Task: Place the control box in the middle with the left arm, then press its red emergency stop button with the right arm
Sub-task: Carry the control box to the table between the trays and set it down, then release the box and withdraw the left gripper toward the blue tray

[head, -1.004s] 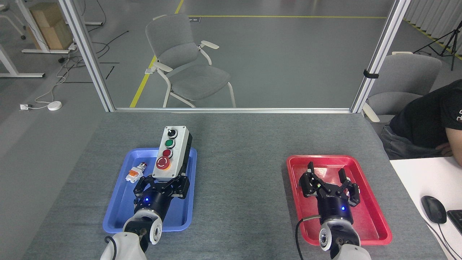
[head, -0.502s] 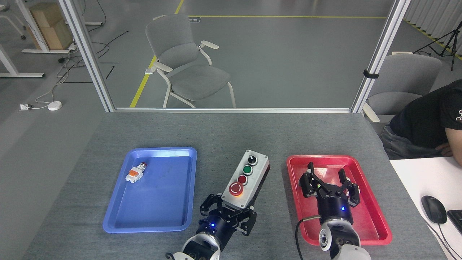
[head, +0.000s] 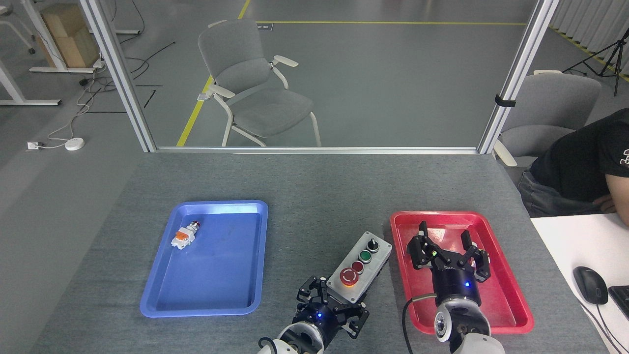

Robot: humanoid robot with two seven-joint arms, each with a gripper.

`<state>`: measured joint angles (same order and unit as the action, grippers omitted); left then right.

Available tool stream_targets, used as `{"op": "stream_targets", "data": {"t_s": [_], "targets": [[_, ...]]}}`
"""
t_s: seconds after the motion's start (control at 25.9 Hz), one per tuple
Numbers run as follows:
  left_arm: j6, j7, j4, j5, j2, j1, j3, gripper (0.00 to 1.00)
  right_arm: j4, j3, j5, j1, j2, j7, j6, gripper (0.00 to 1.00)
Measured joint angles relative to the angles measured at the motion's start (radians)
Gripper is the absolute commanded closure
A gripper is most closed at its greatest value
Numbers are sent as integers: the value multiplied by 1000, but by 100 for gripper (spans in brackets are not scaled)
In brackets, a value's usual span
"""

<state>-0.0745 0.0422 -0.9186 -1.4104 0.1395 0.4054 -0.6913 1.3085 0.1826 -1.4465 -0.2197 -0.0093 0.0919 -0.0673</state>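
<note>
The control box point(head: 361, 266) lies over the grey table point(head: 319, 196), between the blue tray point(head: 162, 295) and the red tray point(head: 511, 295), closer to the red one; its far corner sits just beside that tray's left rim. Its long axis runs on a slant, from about 7 o'clock near me to 1 o'clock at the far end. Face up, the row reads from the far end: black knob point(head: 373, 244), green button point(head: 365, 255), small red button point(head: 357, 266), then the red emergency stop button point(head: 349, 277) at the near end, closest to my left gripper.

My left gripper point(head: 334, 307) comes up from between 7 and 8 o'clock, and its black fingers point(head: 310, 292) are clamped around the near end of the box, one set on each long side. I cannot tell from here whether the box rests on the felt or is held just above it.

My right gripper point(head: 444, 248) hangs over the red tray between 2 and 3 o'clock from the box, claws spread wide, holding nothing and clear of the box.

A loose white-and-orange push-button part point(head: 185, 235) lies in the far left part of the blue tray, well apart from the box, at its 9 o'clock.
</note>
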Motion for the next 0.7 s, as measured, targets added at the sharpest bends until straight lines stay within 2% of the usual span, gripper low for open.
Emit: {"op": "stream_targets", "data": {"t_s": [0.27, 0.31, 0.39, 0.42, 0.46, 0.5, 0.54, 0.7], "targets": [[-7, 5, 62, 8, 0, 20, 5, 99, 0, 1, 0, 0, 0, 0, 0, 0], [-8, 5, 69, 10, 0, 23, 5, 88, 0, 1, 0, 0, 0, 0, 0, 0], [-5, 3, 78, 14, 0, 29, 7, 53, 0, 1, 0, 0, 0, -1, 0, 2], [-5, 2, 80, 16, 0, 32, 8, 39, 0, 1, 0, 0, 0, -1, 0, 4], [-5, 2, 82, 17, 0, 33, 8, 27, 0, 1, 0, 0, 1, -1, 0, 9], [-7, 2, 83, 18, 0, 34, 8, 13, 0, 0, 0, 0, 1, -1, 0, 22], [-10, 2, 83, 18, 0, 36, 8, 3, 0, 0, 0, 1, 1, -3, -1, 33], [-28, -11, 76, 18, -3, 38, 7, 2, 0, -8, 0, 1, 1, -11, -12, 55]]}}
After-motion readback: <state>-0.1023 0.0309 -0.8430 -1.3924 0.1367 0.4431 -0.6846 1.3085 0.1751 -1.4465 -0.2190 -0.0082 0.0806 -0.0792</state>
